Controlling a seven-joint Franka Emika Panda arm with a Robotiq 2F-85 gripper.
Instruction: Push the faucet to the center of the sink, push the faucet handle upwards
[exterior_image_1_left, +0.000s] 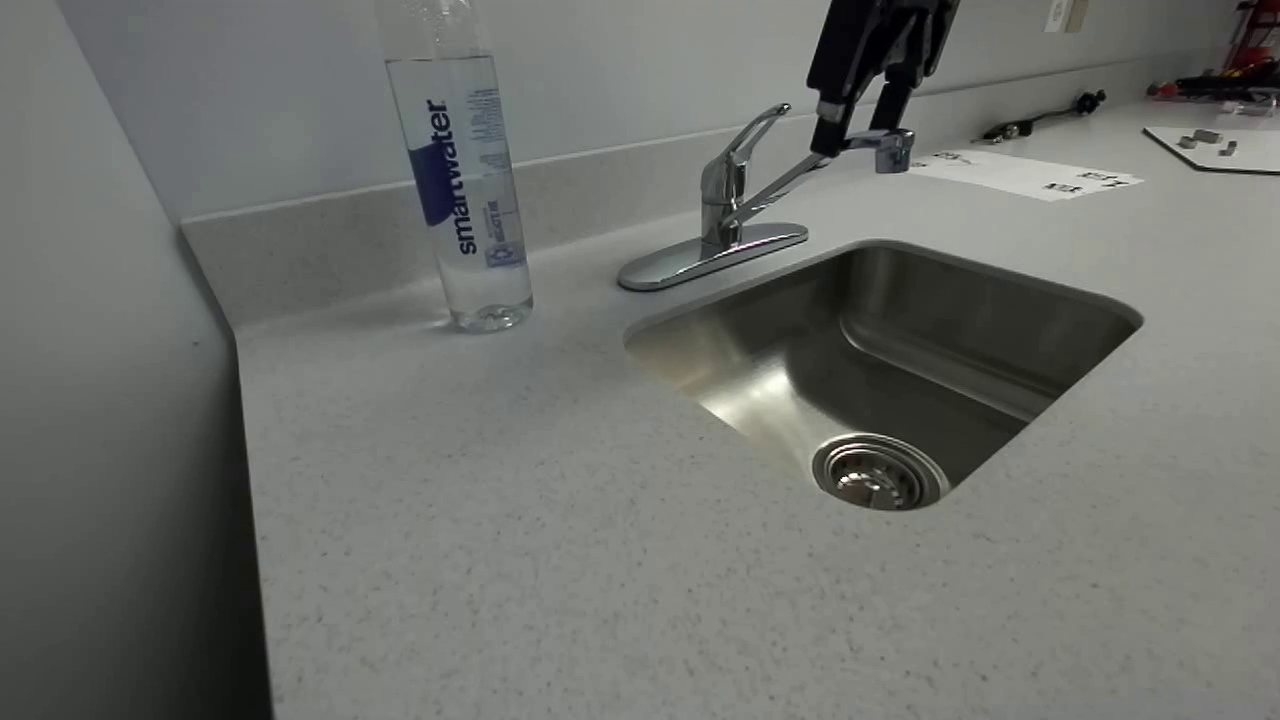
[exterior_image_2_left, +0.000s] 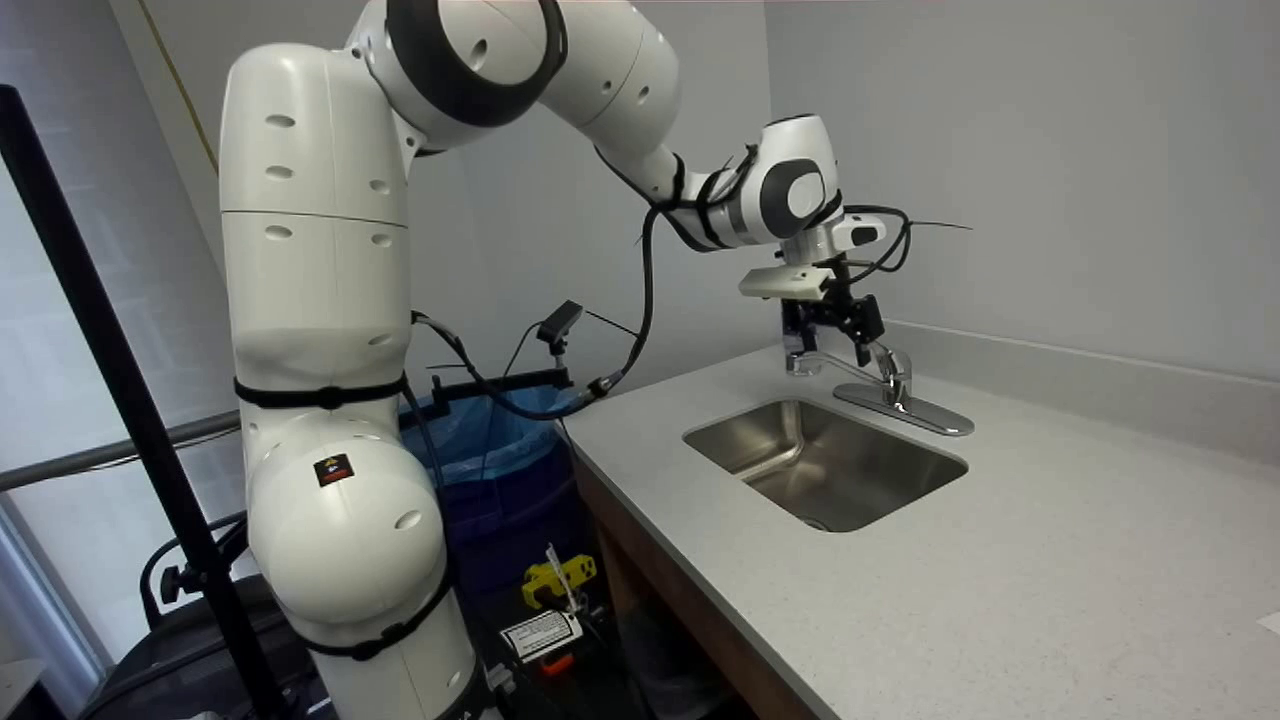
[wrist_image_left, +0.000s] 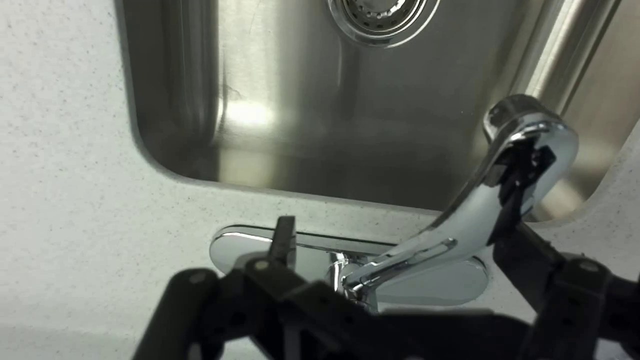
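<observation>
The chrome faucet (exterior_image_1_left: 722, 205) stands behind the steel sink (exterior_image_1_left: 960, 300) in both exterior views (exterior_image_2_left: 897, 380). Its handle (exterior_image_1_left: 738, 153) slants upward above the body. In the wrist view the spout (wrist_image_left: 465, 215) points over the sink's right part (wrist_image_left: 320, 170), away from its middle. My gripper (exterior_image_1_left: 856, 136) is low at the spout. In the wrist view my gripper (wrist_image_left: 395, 230) has its fingers spread wide, with the spout between them. The right finger is close against the spout's side; contact is not certain. The handle is hard to tell from reflections there.
A tall clear water bottle (exterior_image_1_left: 465, 180) stands left of the faucet near the wall. A low backsplash (exterior_image_1_left: 600, 195) runs behind the faucet. Papers (exterior_image_1_left: 1030, 175), a black cable (exterior_image_1_left: 1040, 120) and a white board (exterior_image_1_left: 1230, 150) lie farther along the counter. A lined bin (exterior_image_2_left: 480, 440) stands beside the counter.
</observation>
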